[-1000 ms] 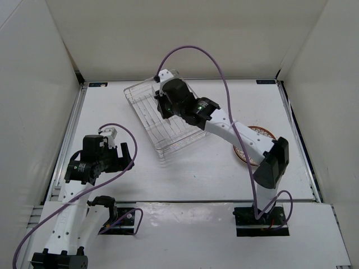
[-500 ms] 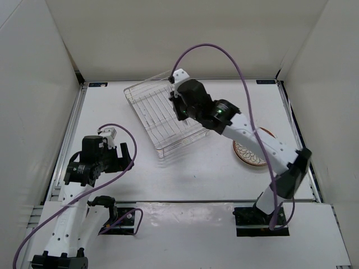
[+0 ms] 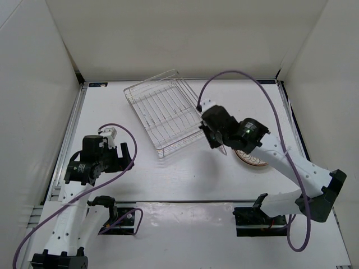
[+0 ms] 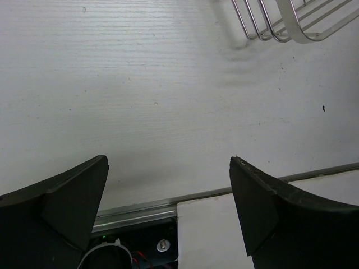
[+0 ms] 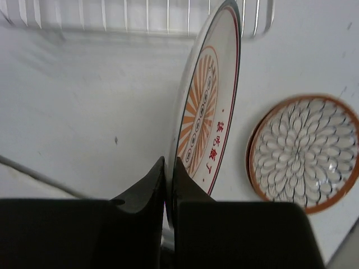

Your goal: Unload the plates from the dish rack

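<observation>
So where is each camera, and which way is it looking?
Top: high behind the robot, looking down at the table, rack, left arm and right arm.
Left wrist: on the left arm, facing down at bare table and a rack corner; the open left pincer frames the bottom.
Right wrist: on the right arm, looking past the right pincer, shut on an upright plate, toward a petal plate.
Shared: the rack shows in all three; the petal plate in top and right wrist.

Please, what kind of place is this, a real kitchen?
Probably a robot test cell, not a kitchen: bare white walls box in a table with a dish rack, a plate, a left arm and a right arm.
</observation>
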Robot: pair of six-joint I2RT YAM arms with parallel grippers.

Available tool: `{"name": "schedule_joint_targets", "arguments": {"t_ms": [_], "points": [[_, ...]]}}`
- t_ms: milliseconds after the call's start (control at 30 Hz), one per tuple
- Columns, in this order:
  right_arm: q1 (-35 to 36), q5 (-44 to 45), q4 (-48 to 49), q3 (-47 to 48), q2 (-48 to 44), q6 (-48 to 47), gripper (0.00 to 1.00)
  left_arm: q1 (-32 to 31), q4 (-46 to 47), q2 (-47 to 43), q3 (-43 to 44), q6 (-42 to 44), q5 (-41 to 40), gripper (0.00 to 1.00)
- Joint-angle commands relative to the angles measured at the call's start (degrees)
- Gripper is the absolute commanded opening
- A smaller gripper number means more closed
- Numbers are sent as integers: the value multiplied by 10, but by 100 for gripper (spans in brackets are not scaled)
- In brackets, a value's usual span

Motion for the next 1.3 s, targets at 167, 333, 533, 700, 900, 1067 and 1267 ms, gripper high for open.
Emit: {"name": "schedule_joint_targets", "arguments": {"t_ms": [167, 333, 533, 700, 900, 1067, 1267], "points": [[22, 27, -23, -176, -37, 81, 0, -2, 7, 23, 3, 4, 28, 100], [39, 25, 11, -232, -19, 111, 0, -2, 7, 20, 0, 1, 16, 100], [56, -41, 120, -290, 16, 162, 23, -3, 4, 27, 0, 1, 14, 100], [58, -83, 185, -312, 53, 190, 30, -1, 1, 33, 1, 1, 11, 100], [54, -130, 205, -283, 101, 182, 33, -2, 1, 31, 1, 1, 11, 100], [52, -158, 210, -258, 101, 176, 58, -1, 0, 30, 0, 1, 5, 100], [27, -39, 145, -143, 61, 98, 63, -1, -2, 33, 1, 2, 5, 100]]}}
